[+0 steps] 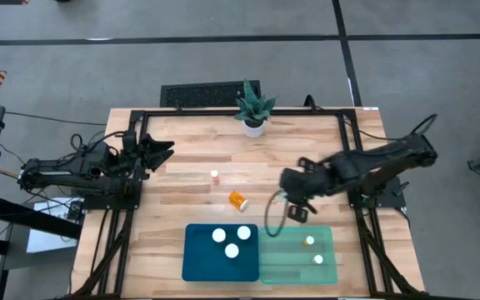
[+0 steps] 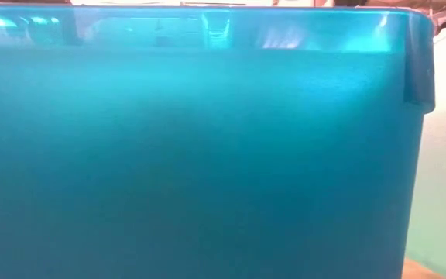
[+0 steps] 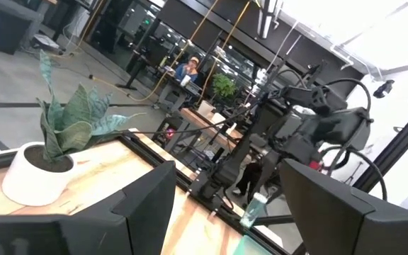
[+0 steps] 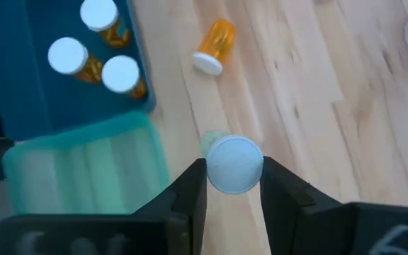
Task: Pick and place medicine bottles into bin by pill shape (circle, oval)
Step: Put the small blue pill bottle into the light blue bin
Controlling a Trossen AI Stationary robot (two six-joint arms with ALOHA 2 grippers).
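White-capped bottle (image 4: 234,164) sits clamped in the right gripper (image 4: 234,185) above bare wood at the mint bin's (image 1: 327,271) eleven o'clock corner, so carry it fully over the rim before releasing; left gripper (image 1: 161,152) waits parted.

pale smooth wood table (image 1: 198,158), glossy translucent plastic blue tray (image 1: 198,258), matt white pot (image 3: 30,173).
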